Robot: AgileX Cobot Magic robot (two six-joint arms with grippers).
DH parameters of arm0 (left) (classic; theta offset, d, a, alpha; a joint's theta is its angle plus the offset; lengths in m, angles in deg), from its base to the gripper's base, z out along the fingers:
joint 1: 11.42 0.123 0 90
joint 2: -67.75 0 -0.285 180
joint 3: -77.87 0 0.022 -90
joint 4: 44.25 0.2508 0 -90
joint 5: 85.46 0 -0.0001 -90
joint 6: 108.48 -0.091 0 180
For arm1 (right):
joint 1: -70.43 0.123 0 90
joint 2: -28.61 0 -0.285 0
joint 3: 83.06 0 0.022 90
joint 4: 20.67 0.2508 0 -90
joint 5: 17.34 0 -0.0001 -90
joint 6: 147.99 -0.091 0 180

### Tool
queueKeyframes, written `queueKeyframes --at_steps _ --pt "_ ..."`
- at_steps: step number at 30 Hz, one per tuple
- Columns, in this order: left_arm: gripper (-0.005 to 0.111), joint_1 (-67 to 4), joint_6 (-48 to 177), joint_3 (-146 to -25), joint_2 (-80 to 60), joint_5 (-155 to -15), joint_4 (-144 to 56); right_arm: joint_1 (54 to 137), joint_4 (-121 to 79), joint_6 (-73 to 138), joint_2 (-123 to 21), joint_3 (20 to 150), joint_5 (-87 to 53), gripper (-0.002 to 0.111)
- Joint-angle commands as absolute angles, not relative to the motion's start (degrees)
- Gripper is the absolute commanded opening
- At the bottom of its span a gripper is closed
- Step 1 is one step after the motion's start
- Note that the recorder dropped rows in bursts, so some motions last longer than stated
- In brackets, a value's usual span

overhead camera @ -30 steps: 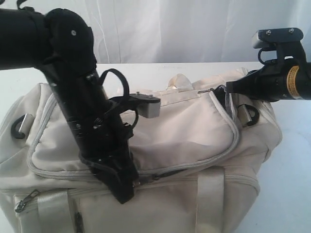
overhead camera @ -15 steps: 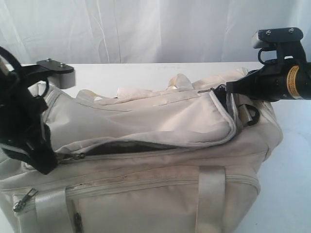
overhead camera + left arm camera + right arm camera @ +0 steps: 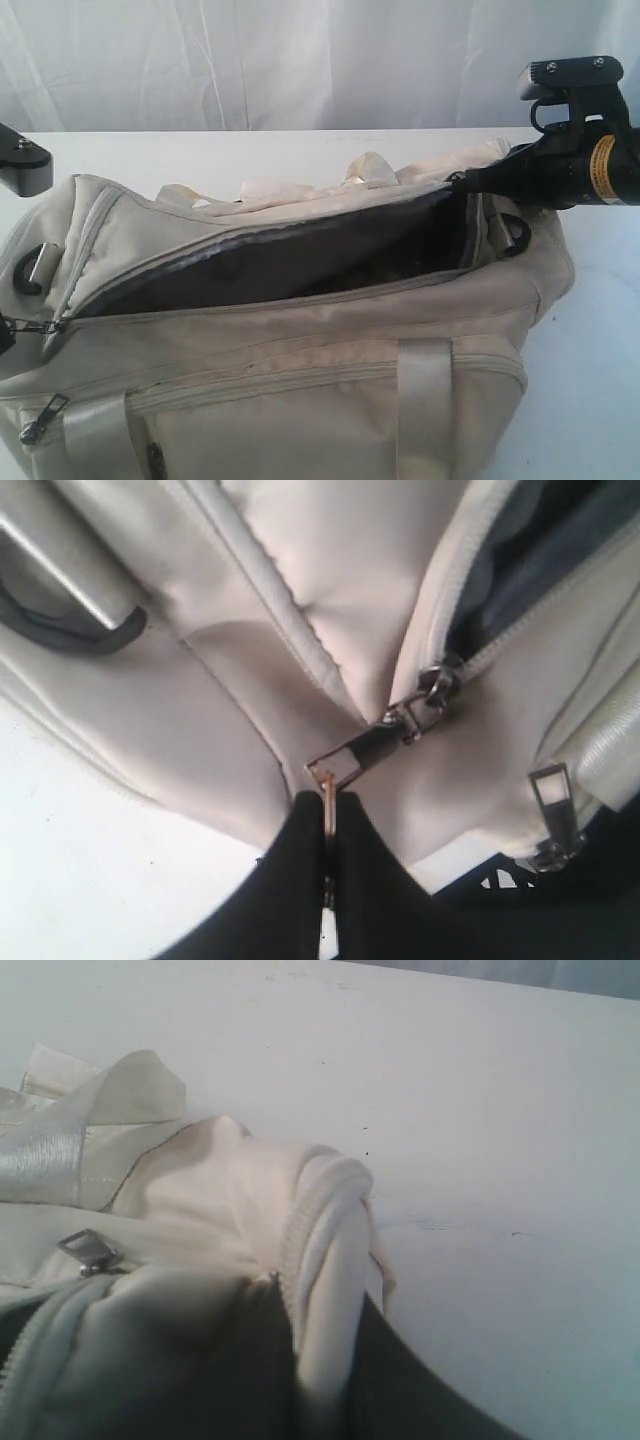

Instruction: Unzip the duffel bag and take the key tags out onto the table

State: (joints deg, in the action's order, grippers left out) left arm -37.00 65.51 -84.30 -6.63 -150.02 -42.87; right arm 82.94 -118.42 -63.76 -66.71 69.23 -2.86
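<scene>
Bag point(image 3: 300, 400) now gapes wide open; left gripper point(image 3: 327, 805) clamped on the zip pull point(image 3: 345, 763), right gripper point(image 3: 318, 1295) pinching bag fabric; key tags unseen

Black right arm point(image 3: 560, 175), yellow label point(image 3: 603, 165), grey two-screw block point(image 3: 572, 75); left claw point(image 3: 328, 820) apparently black.

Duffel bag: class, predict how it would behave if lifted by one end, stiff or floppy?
Probably floppy: the duffel bag creases and sags around its open mouth. Likely to drape, since the right gripper bunches its rim.
</scene>
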Motion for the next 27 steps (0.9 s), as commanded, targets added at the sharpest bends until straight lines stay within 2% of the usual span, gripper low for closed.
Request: queueKeyframes --at_steps 1,6,12,21,24,27 --pt "0.000 -36.60 68.11 -82.79 -3.34 -155.42 -41.11 81.85 -116.83 -62.83 -66.04 70.52 -9.25 0.000" --pt "0.000 -36.60 68.10 -79.89 0.30 -155.42 -49.83 81.85 -116.83 -62.83 -66.04 70.52 -8.22 0.000" --pt "0.000 -36.60 68.36 -74.87 4.19 -155.42 -49.72 81.85 -116.83 -62.83 -65.11 70.52 -7.95 0.000" --pt "0.000 -36.60 70.70 -70.98 5.25 -155.42 -35.39 81.85 -116.71 -62.83 -61.22 70.52 -5.24 0.000" --pt "0.000 -36.60 71.52 -71.08 5.25 -155.42 -30.60 81.85 -116.82 -62.83 -59.50 70.52 -2.88 0.008" --pt "0.000 -36.60 71.52 -71.08 5.25 -155.42 -31.09 81.85 -117.55 -62.62 -57.40 70.52 -0.35 0.026"
